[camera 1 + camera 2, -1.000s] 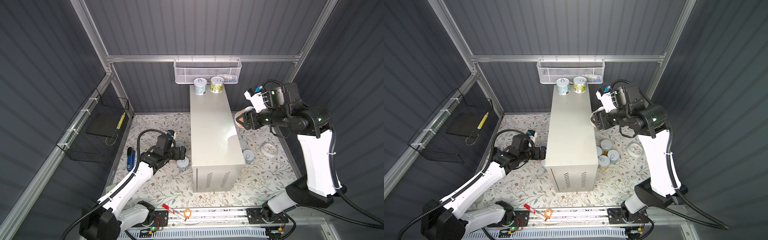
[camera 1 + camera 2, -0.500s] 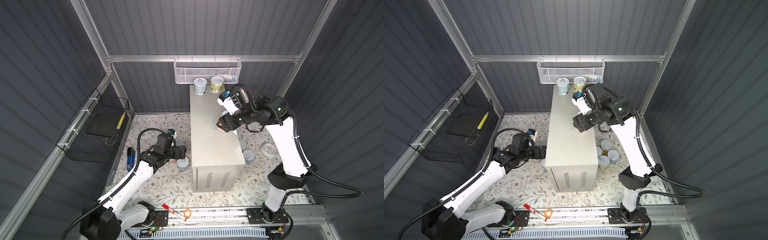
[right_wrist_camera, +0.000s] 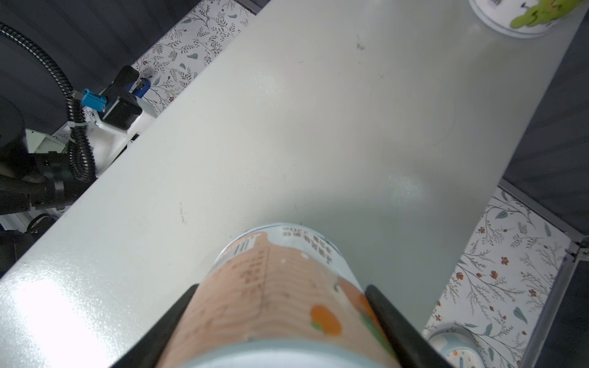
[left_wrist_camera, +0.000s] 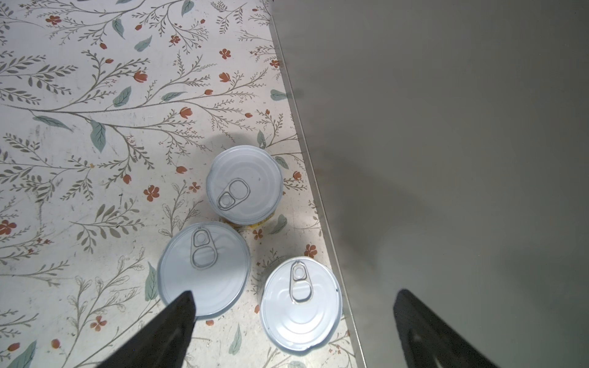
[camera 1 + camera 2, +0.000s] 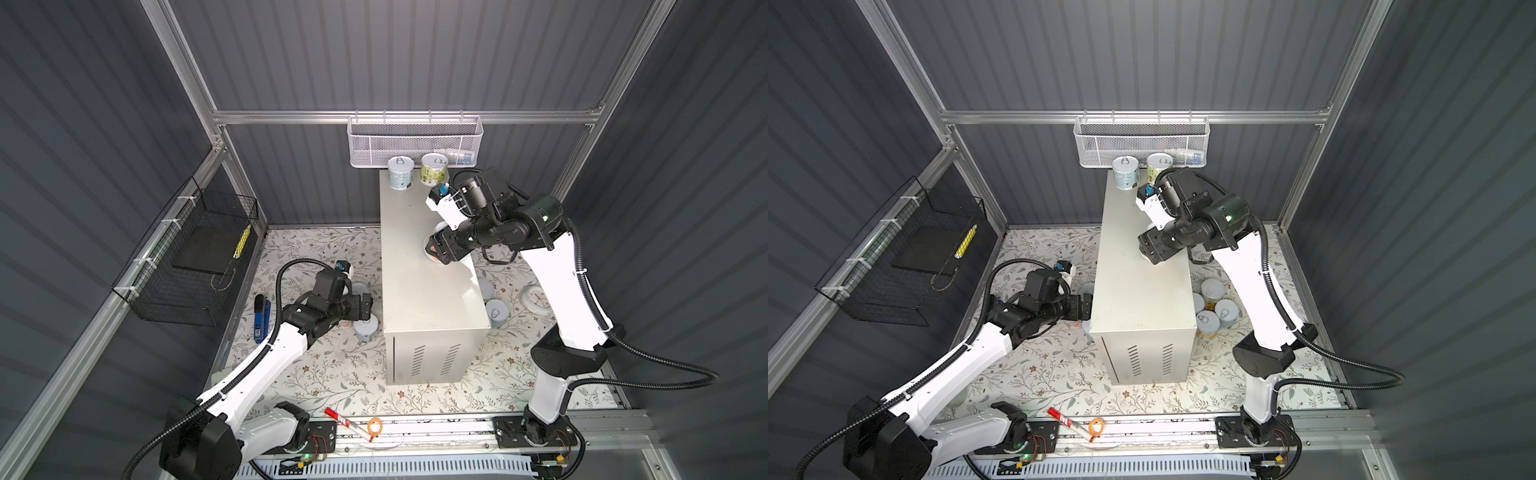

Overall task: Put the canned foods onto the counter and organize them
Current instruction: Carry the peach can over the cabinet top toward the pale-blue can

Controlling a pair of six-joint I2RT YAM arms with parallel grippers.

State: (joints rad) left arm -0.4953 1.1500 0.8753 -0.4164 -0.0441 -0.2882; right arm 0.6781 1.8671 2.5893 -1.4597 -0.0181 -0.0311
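The counter (image 5: 428, 291) is a long cream box standing on the floral floor, seen in both top views. At its far end stand a pale blue can (image 5: 400, 172) and a yellow-green can (image 5: 434, 169). My right gripper (image 5: 434, 251) hangs over the counter's middle, shut on an orange-pink can (image 3: 287, 286) whose base points at the top; I cannot tell whether they touch. My left gripper (image 4: 294, 294) is open, low beside the counter's left wall, above three silver-lidded cans (image 4: 301, 302) (image 4: 204, 270) (image 4: 245, 184). One finger overlaps the leftmost lid, the other the counter.
Several more cans (image 5: 1212, 289) stand on the floor right of the counter, with a white clock-like disc (image 5: 538, 297) beyond them. A white mesh basket (image 5: 415, 141) hangs on the back wall and a black wire basket (image 5: 195, 266) on the left. A marker (image 5: 349, 424) lies by the front rail.
My right arm swung left, carrying the orange-pink can from beside the counter to above its top. My left gripper opened wider and stayed by the three cans.
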